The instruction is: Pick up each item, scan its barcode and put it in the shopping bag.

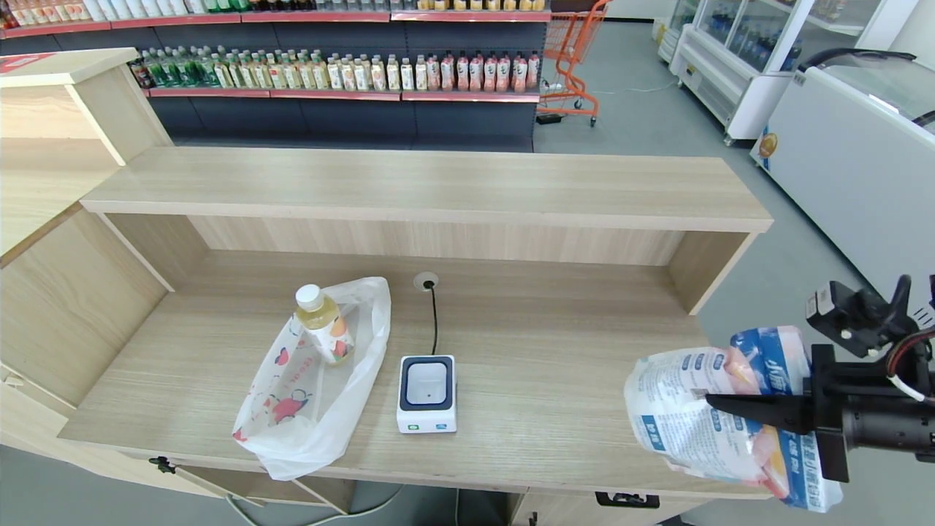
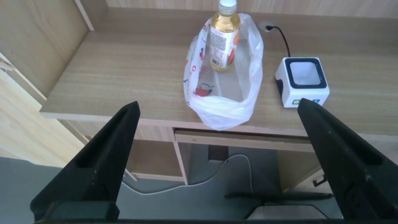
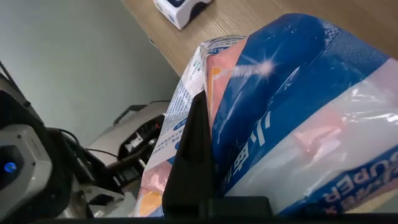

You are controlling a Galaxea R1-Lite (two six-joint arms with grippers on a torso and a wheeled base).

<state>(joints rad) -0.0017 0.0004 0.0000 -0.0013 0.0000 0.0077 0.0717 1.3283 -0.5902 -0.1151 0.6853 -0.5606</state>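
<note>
While the right hand (image 1: 730, 410) holds a blue, white and pink plastic pack (image 1: 672, 409) over the near right corner of the tabletop (image 1: 555, 351), with its fingers closed on the pack, the left hand (image 2: 217, 107) hangs in front of the near edge with its fingers spread wide. The shopping bag (image 1: 292, 409) lies on the left part of the tabletop, and a juice bottle (image 1: 321, 325) is in it. The white scanner (image 1: 427, 394) sits just right of the bag, well apart from the pack.
</note>
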